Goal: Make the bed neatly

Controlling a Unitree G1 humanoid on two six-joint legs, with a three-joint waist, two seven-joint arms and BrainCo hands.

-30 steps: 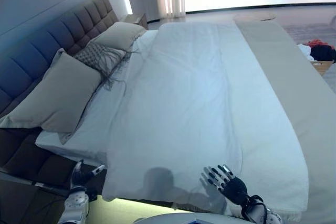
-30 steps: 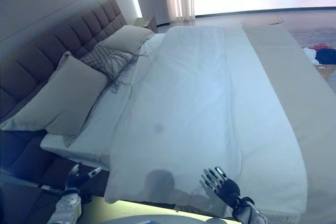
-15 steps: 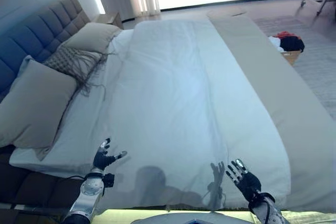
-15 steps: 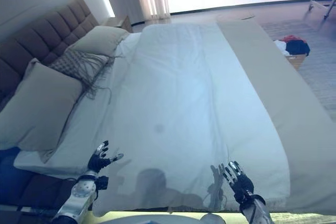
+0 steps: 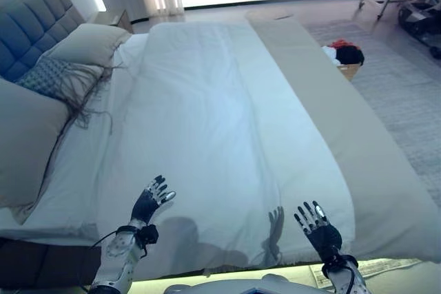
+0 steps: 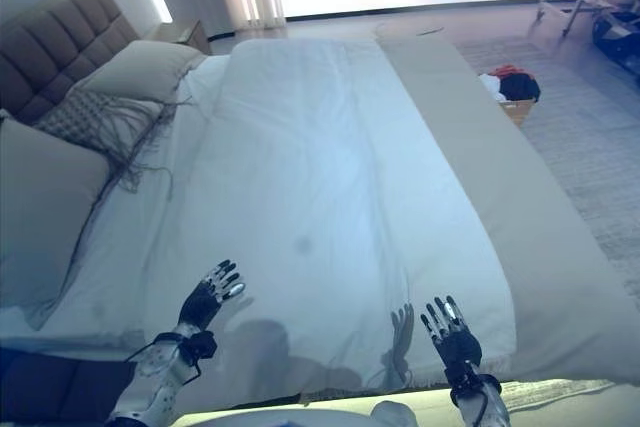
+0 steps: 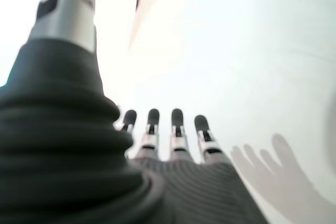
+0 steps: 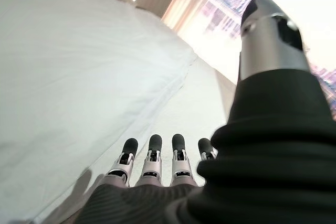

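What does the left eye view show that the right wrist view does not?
Only the left eye view shows the left hand open over the white duvet, the headboard and the basket of clothes on the floor. Only the right wrist view shows the right hand's straight fingers close up, above the duvet's edge. Both show the right hand open, the duvet, the beige runner and the bright window.

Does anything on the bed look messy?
Mostly tidy. The fringed cushion by the pillows has tassels straggling loose over the white duvet. Both hands, left hand and right hand, are open.
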